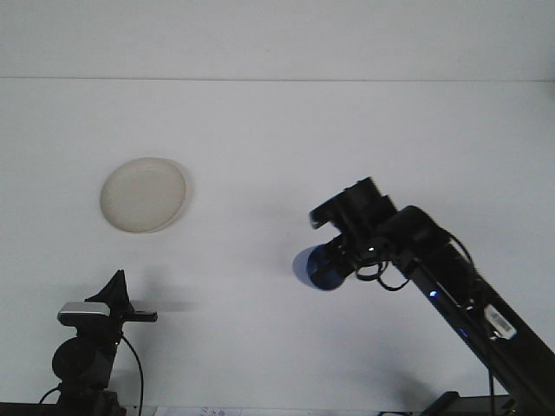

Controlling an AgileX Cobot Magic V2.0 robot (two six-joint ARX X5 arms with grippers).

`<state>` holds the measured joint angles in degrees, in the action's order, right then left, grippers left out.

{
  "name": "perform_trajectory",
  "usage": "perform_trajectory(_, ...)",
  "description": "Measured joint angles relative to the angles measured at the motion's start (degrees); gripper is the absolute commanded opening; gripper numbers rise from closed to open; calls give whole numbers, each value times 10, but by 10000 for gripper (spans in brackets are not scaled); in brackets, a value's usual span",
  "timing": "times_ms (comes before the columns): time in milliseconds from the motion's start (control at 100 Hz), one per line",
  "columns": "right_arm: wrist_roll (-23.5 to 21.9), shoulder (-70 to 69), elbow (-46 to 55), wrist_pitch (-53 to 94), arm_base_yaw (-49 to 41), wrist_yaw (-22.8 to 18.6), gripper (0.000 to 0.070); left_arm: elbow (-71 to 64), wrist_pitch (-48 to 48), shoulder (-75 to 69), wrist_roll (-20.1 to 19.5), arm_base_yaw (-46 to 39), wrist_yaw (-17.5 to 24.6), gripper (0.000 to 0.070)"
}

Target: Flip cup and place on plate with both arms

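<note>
White table (277, 139), plain and matte, filling nearly the whole view; paler wall band along the top. Right arm (460, 295) slanting in from lower right, right gripper (334, 264) clenched on blue cup (316, 269), held tipped sideways above mid-table. Cream plate (143, 194) lying flat at left, well apart from cup. Left gripper (113, 295) low at bottom left; jaw state cannot be told.

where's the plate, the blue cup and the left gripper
plate (143, 195): front view, centre of its face
blue cup (314, 269): front view, its rounded side
left gripper (115, 286): front view, dark finger tip
</note>
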<state>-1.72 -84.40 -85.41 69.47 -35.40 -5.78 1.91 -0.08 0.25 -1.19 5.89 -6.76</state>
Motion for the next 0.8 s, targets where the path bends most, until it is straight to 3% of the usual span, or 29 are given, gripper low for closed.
perform_trajectory(240,0,-103,0,12,-113,14,0,0,0,0,0,0,0,14)
perform_trajectory(570,0,-164,-4,17,-140,10,4,0,0,0,0,0,0,14)
perform_trajectory(630,0,-166,-6,17,-140,10,83,0,0,0,0,0,0,14)
perform_trajectory(740,2,-171,-6,13,-140,14,380,0,0,0,0,0,0,14)
perform_trajectory(800,2,-175,-6,9,-140,14,425,0,0,0,0,0,0,14)
